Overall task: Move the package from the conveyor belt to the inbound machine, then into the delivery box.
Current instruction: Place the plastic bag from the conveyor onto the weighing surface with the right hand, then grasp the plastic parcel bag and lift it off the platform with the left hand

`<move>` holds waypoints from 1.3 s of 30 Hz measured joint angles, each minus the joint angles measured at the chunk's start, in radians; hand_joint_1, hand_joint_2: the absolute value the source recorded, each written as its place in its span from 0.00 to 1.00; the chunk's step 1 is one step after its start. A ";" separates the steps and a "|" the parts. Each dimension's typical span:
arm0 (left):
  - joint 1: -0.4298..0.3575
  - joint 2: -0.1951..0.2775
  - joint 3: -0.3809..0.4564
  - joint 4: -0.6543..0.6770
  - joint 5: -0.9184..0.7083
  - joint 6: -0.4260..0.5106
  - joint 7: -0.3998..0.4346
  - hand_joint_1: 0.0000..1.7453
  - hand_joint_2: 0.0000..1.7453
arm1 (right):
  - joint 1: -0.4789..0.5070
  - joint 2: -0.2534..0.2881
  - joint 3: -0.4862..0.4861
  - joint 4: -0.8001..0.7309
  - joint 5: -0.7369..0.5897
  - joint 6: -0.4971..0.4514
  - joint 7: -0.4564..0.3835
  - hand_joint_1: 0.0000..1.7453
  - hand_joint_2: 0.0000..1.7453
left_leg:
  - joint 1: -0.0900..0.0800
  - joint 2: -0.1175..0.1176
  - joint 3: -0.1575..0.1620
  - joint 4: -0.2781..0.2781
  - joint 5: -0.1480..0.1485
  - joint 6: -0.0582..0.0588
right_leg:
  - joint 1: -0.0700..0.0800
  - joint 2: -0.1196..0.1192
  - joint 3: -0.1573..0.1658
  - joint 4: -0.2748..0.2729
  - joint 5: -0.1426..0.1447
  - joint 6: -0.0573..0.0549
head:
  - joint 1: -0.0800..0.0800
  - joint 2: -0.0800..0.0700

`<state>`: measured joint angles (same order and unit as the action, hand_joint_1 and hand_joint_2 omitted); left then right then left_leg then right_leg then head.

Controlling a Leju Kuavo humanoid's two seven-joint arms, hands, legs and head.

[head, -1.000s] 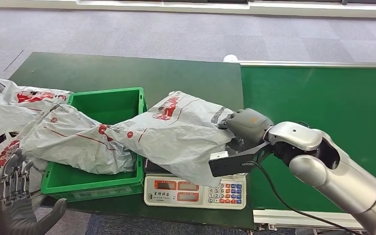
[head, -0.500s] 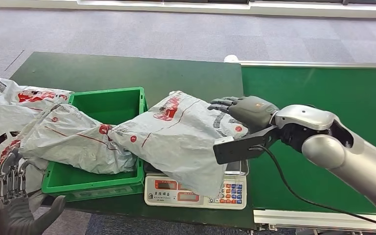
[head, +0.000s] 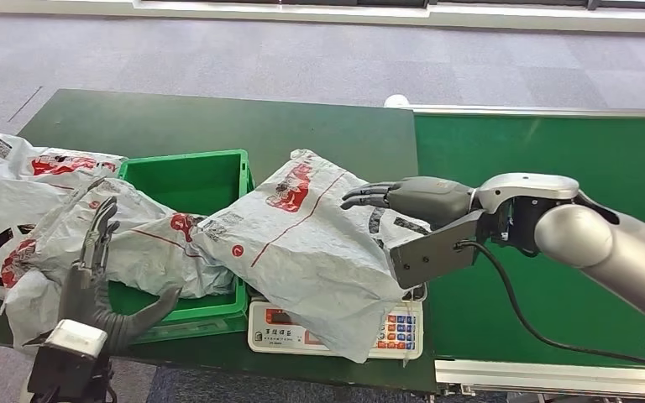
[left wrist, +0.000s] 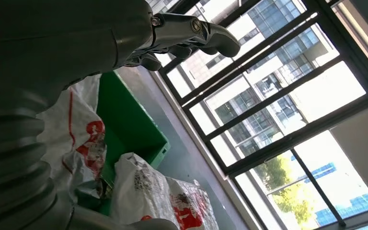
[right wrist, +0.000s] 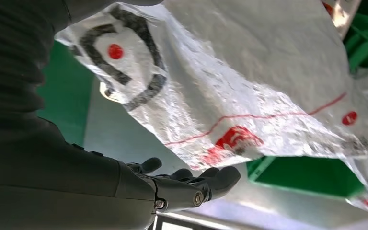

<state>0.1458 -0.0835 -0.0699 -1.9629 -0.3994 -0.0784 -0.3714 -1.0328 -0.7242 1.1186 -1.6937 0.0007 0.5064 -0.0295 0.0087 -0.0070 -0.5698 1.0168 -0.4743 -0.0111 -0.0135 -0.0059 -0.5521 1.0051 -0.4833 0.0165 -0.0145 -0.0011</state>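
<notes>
Package [head: 302, 243]: grey-white crinkled plastic mailer w/ red logo print, thin red lines, red dots and black curved markings near its right end. It's lying draped across the scale [head: 336, 329], covering most of the platform; keypad and displays are showing at the front edge. Its left end is running over the right wall of the green delivery box [head: 186, 180], meeting another grey mailer [head: 126, 235] that's sitting in the box and spilling over the box's left rim. More mailers [head: 8, 180] w/ same red/black print are piling on the dark green tabletop [head: 218, 122] left of the box.

Right hand [head: 411, 198] is reaching in from the conveyor belt [head: 554, 159] side, fingers stretched out flat and apart, lying at the package's right end, not clamped on anything. Right wrist view is showing the fingers [right wrist: 206, 184] extended w/ the package [right wrist: 249, 91] surface close over them, black ring mark and red dot clearly visible; touching or a hair apart, can't tell.

Left hand [head: 97, 277] is hovering at the box's front-left corner, fingers spread and pointing up over the mailer there, thumb out toward the box's front wall, holding nothing. Left wrist view is showing the box [left wrist: 124, 124] w/ printed bags [left wrist: 148, 196] beside it, windows beyond.
</notes>
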 joint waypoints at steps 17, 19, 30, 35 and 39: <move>-0.301 0.061 -0.402 0.273 -0.358 0.069 0.324 0.00 1.00 | 1.011 0.628 -0.825 -0.235 0.170 -1.200 -0.626 0.00 1.00 | 0.001 -0.001 -0.003 -0.001 -0.001 -0.002 | 0.001 -0.002 -0.005 0.000 -0.002 -0.003 | 0.000 0.000; -0.333 0.060 -0.429 0.314 -0.376 0.050 0.346 0.00 1.00 | 1.063 0.665 -0.869 -0.253 0.148 -1.203 -0.651 0.00 1.00 | 0.001 0.000 -0.003 0.000 -0.001 -0.002 | 0.001 -0.001 -0.005 -0.001 -0.002 -0.003 | 0.000 0.000; -0.523 -0.023 -0.561 0.659 -0.433 -0.079 0.417 0.20 1.00 | 1.182 0.733 -0.926 -0.297 0.123 -1.205 -0.668 0.00 1.00 | 0.001 0.004 -0.002 0.000 -0.001 -0.001 | 0.000 0.005 -0.006 0.000 0.001 -0.002 | 0.000 0.000; -0.545 -0.040 -0.577 0.716 -0.439 -0.090 0.420 1.00 1.00 | 1.190 0.737 -0.931 -0.298 0.119 -1.205 -0.669 0.00 1.00 | 0.001 0.004 -0.003 0.000 -0.001 -0.001 | 0.001 0.005 -0.006 0.000 0.001 -0.002 | 0.000 0.000; -0.578 -0.069 -0.609 0.786 -0.502 -0.104 0.455 1.00 1.00 | 1.190 0.745 -0.931 -0.300 0.106 -1.205 -0.669 0.00 1.00 | 0.001 0.004 -0.003 0.000 -0.001 -0.001 | 0.000 0.005 -0.006 0.000 0.001 -0.002 | 0.000 0.000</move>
<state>-0.4324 -0.1526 -0.6791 -1.1774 -0.9017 -0.1823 0.0838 0.1569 0.0208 0.1877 -1.9938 0.1071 -0.6985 -0.6985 0.0093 -0.0030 -0.5727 1.0164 -0.4749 -0.0125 -0.0131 -0.0012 -0.5581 1.0047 -0.4822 0.0146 -0.0141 -0.0011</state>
